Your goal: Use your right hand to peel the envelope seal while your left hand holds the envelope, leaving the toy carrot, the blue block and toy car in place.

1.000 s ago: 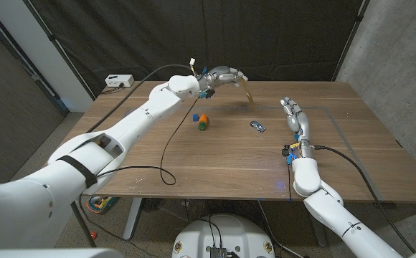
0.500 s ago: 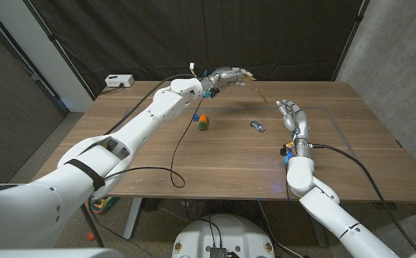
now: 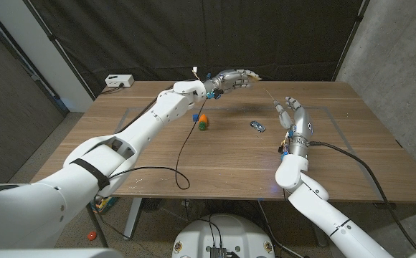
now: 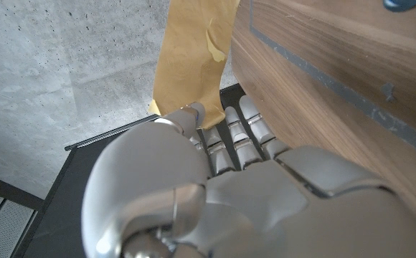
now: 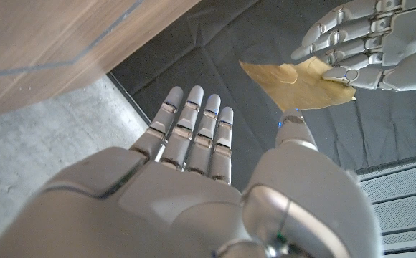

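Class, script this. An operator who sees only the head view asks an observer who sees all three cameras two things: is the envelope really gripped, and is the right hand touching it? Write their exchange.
Operator: In my view the left hand is raised over the table's far edge. Is there an envelope in it?
Observer: Yes. The left wrist view shows a tan envelope pinched between its thumb and fingers.
Operator: Is the right hand touching it?
Observer: I can't say for sure. The right wrist view shows that hand open and empty, with its thumb tip right at the envelope's edge.
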{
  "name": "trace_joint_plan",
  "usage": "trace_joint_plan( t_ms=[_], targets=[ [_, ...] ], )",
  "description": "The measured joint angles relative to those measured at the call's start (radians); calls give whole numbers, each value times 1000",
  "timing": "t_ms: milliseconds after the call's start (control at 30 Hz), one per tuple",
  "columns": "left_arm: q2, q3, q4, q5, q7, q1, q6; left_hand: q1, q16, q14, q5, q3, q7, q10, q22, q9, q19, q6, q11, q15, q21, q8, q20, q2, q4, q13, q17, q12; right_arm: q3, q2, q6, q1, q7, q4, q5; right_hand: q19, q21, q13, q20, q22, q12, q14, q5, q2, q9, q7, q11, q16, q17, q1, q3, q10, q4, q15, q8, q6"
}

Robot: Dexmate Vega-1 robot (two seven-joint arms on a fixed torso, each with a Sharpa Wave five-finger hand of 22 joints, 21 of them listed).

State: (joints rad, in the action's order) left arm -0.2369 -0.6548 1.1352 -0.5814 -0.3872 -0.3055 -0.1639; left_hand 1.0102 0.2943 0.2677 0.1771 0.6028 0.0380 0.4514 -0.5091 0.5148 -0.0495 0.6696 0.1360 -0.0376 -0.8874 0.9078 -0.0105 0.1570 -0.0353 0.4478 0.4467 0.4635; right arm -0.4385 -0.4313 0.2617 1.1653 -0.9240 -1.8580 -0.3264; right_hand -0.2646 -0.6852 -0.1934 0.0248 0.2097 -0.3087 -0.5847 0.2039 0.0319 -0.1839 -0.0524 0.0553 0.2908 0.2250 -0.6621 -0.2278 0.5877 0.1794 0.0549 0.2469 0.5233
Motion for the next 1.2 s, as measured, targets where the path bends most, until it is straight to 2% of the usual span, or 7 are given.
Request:
trace_joint_plan(
  t_ms=[200,400,567,767,800,1033,1200],
  targets=[
    [-15,-3,48,-26,20,-2,-67,1,-6,0,0,4,0,0,0,-10,1,0,0,0,-12,0,1,-1,-10,0,5,8,-25,15,80,-16,-73,0,-62,-21,-17,-3,-7,2,-6,-40,8,-4,0,-20,23,26,17,-53,0,23,0,2,0,20],
    [-29,-3,102,-54,56,-13,-143,5,-6,0,0,4,0,1,4,-12,5,0,-1,0,-26,0,-3,-5,-18,-3,10,14,-51,18,140,-32,-100,2,-105,-26,-19,-5,-12,7,-7,-50,8,-11,0,-26,22,39,32,-60,7,33,-7,6,0,26],
    [-37,-3,137,-77,83,-17,-200,5,-10,4,0,2,0,4,4,-10,6,0,-4,-4,-34,0,-5,-5,-20,-3,14,18,-76,15,198,-49,-110,2,-146,-28,-26,-5,-14,7,-17,-50,16,-25,0,-33,40,49,48,-74,10,62,-10,6,0,60],
    [-39,-3,146,-99,91,-17,-245,5,-14,4,5,6,0,4,9,-7,10,0,-4,-4,-45,0,-8,-5,-24,-5,20,25,-106,13,229,-68,-113,6,-167,-42,-44,-10,-36,11,-28,-66,23,-20,0,-61,62,65,71,-129,10,95,-10,8,6,106],
    [-43,-3,158,-105,92,-17,-253,5,-14,4,5,3,0,4,9,-7,10,0,-4,-4,-45,0,-8,-5,-26,-7,20,25,-113,12,280,-73,-118,8,-201,-42,-49,-10,-36,11,-31,-72,29,-18,0,-69,69,71,76,-142,10,102,-10,6,6,116],
    [-47,-4,169,-131,91,-15,-289,6,-17,4,5,5,0,4,10,-7,17,0,-4,-4,-57,0,-8,-5,-32,-8,24,29,-140,4,315,-94,-119,15,-233,-41,-72,-18,-58,16,-70,-114,35,-2,0,-112,96,103,113,-214,9,206,-10,12,23,214],
    [-52,-4,175,-145,85,-10,-306,7,-17,4,5,5,0,4,15,-8,20,1,-4,-4,-67,-1,-5,-4,-33,-11,29,32,-156,-2,369,-108,-116,21,-259,-40,-100,-30,-59,21,-105,-167,40,14,-1,-133,110,143,154,-280,7,293,-13,22,38,307]
  ],
)
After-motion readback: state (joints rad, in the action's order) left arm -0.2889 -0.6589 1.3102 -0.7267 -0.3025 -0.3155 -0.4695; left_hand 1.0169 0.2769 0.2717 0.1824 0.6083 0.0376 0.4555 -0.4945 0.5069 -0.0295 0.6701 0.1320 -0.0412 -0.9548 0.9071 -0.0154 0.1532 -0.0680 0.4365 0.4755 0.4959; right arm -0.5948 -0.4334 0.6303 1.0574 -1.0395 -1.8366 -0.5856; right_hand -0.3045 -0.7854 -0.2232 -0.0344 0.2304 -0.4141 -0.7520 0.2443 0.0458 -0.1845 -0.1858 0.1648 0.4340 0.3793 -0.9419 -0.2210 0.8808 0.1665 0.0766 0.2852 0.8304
